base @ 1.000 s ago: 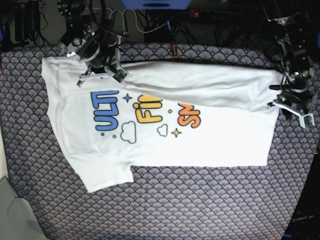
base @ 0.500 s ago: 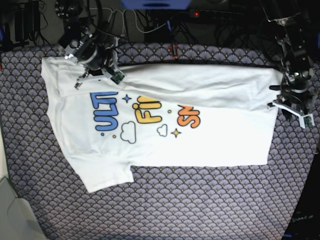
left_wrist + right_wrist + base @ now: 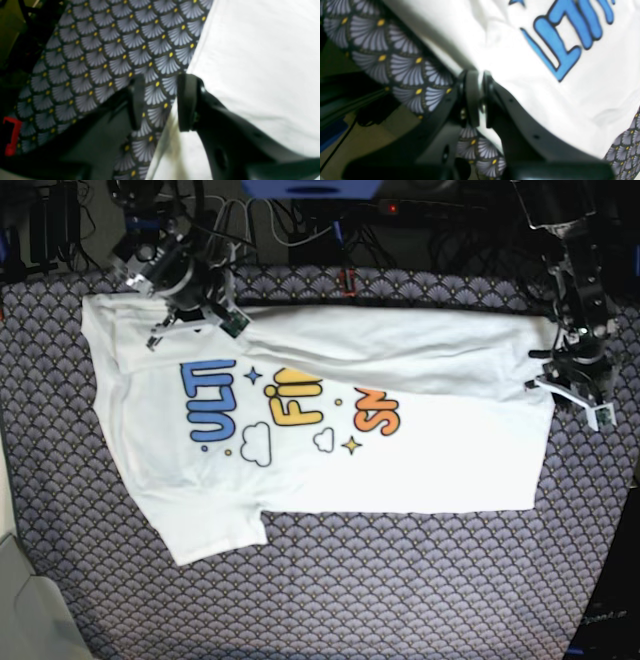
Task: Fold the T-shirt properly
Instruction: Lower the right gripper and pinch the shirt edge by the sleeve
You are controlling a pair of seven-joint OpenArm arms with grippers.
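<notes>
One T-shirt (image 3: 330, 420) lies flat, print up, across the patterned table cover (image 3: 400, 580), far long edge folded over. Right gripper (image 3: 477, 97) pinches its collar end; left gripper (image 3: 160, 102) stands spread, empty, at its edge. Cloth judged light, limp; grip corners

T-shirt (image 3: 330, 430) lies spread on the patterned counter (image 3: 400, 580), its far long edge folded over, covering the tops of the printed letters. Right hand (image 3: 192, 315) sits at the fold's collar end; left hand (image 3: 572, 385) at the hem edge.
</notes>
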